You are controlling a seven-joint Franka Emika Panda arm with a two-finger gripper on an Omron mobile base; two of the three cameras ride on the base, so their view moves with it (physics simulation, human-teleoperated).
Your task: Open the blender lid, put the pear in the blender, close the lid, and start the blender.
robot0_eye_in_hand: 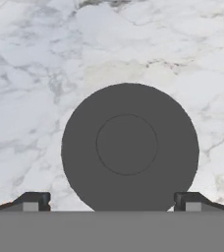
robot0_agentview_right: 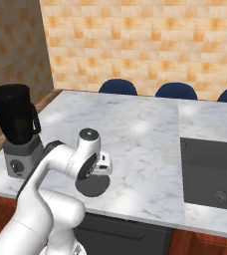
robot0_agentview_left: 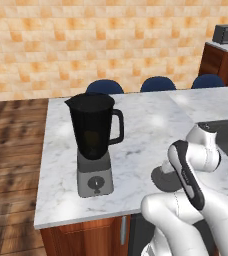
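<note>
Lid off and lying flat under the claw

The claw [robot0_eye_in_hand: 113,201] hung over the tabletop [robot0_agentview_left: 146,125] with its tips spread wide apart, clamped on nothing. The blender lid [robot0_eye_in_hand: 129,147] lay flat directly below and just ahead of it, its centre knob between the two tips' lines. The blender [robot0_agentview_left: 93,142] stood open well off to the claw's left; something yellowish, perhaps the pear, showed dimly inside the jar.

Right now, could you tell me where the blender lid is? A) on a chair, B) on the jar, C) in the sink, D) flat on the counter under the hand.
D: the lid lies flat on the marble counter beneath the hand, away from the blender.
</note>
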